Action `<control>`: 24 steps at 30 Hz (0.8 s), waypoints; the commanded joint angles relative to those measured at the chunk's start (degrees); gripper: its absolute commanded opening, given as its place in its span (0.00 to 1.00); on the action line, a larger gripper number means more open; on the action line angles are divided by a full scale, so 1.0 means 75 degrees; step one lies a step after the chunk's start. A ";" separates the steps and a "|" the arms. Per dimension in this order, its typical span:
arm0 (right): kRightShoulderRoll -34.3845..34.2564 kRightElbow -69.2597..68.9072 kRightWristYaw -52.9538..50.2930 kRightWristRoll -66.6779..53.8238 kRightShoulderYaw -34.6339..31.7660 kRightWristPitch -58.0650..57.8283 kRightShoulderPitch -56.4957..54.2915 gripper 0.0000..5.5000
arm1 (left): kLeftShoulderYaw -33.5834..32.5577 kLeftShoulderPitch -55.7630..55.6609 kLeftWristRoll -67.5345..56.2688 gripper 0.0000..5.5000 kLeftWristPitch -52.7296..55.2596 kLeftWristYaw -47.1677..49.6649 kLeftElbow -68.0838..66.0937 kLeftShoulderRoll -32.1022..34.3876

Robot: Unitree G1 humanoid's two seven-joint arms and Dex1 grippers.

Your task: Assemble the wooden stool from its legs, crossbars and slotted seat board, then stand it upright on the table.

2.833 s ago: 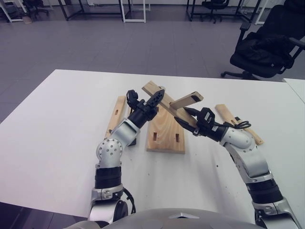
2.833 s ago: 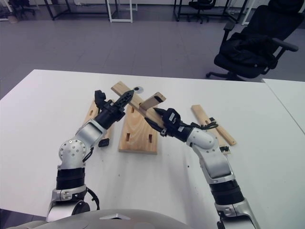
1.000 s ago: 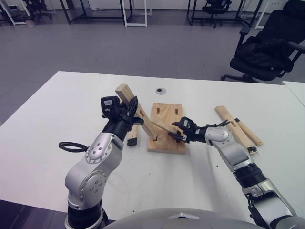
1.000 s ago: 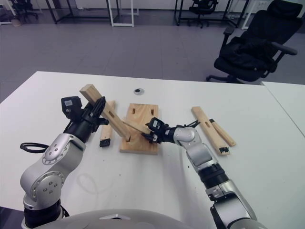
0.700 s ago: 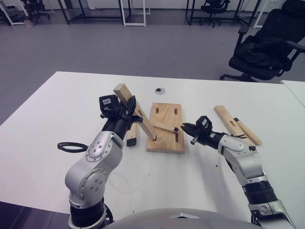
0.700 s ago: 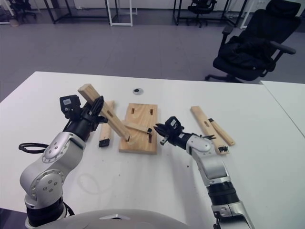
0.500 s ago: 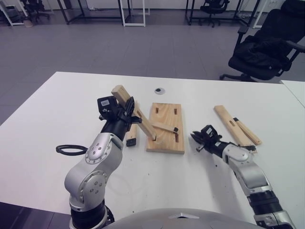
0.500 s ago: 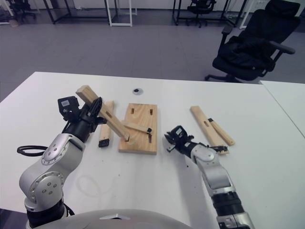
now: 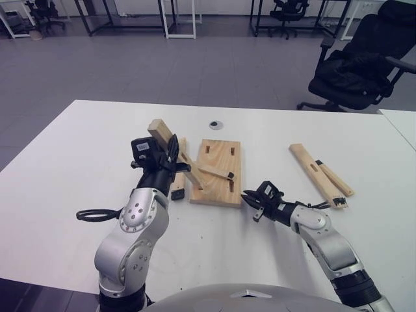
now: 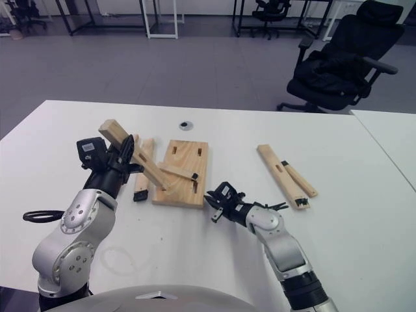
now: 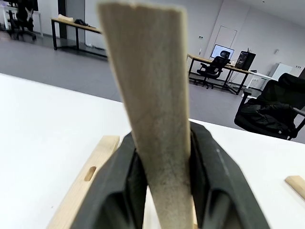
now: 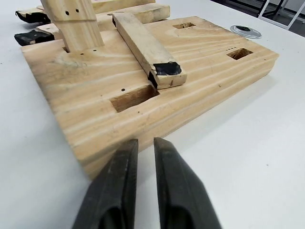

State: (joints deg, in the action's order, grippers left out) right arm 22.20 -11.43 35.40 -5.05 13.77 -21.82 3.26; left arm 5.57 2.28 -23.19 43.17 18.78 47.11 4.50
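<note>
Backing off from the crossbar (image 9: 214, 173) it was gripping a second ago, the right gripper (image 12: 145, 148) has dropped low to the bench (image 9: 78, 149). It now sits just beside the near right corner of the seat board (image 9: 221, 160), right of centre in the head views. Its jaws are all but pressed together, with a thin slit between them and nothing in it. The wrist view shows them pointing at the board's edge, close to it; whether they touch it I cannot tell.

The released crossbar lies flat across the board, its black-tipped end next to one of the open slots.

The left gripper (image 9: 171, 153) has kept its hold throughout. Its jaws pinch a leg (image 9: 188, 171) partway along its length. The leg is tilted, with its top end toward the upper left of the frame and its foot down on the left part of the board.

The board lies flat at the middle of the bench, slots facing up. A second leg (image 9: 178, 184) lies on the bench just beside the board's left edge, partly behind the held one. Well apart, at the right of the frame, a longer slotted piece (image 9: 313, 170) and a shorter stick (image 9: 335, 179) lie side by side.

A round grommet (image 9: 214, 123) sits in the bench top above the board. An office chair (image 9: 361, 62) stands at the upper right.
</note>
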 commanded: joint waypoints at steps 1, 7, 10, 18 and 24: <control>-0.0069 -0.0068 0.0034 -0.0146 -0.0044 0.0050 -0.0197 0.12 | 0.1039 0.0453 0.1117 0.18 0.0218 -0.0413 -0.1134 0.0830; 0.0019 0.0091 -0.0304 -0.0117 -0.0499 0.0246 -0.0515 0.12 | 0.2316 0.0399 0.2171 0.19 -0.0248 -0.1087 -0.2540 0.1338; 0.0072 0.0347 -0.0424 -0.0100 -0.0750 0.0291 -0.0844 0.12 | 0.2202 0.0175 0.2129 0.19 -0.0523 -0.1020 -0.2920 0.0950; 0.0142 0.0565 -0.0429 -0.0205 -0.1071 0.0237 -0.1600 0.12 | 0.2113 -0.0999 0.2379 0.32 -0.1731 -0.1265 -0.2172 0.0241; 0.0055 0.0727 -0.0369 -0.0173 -0.0818 -0.0019 -0.1898 0.12 | 0.1843 -0.0964 0.1923 0.48 -0.1495 -0.1863 -0.1437 -0.0103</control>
State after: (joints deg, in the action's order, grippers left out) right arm 23.06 -7.09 31.94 -6.38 6.73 -20.14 -8.80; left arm 20.06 -5.30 -6.79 30.34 6.45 34.25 4.75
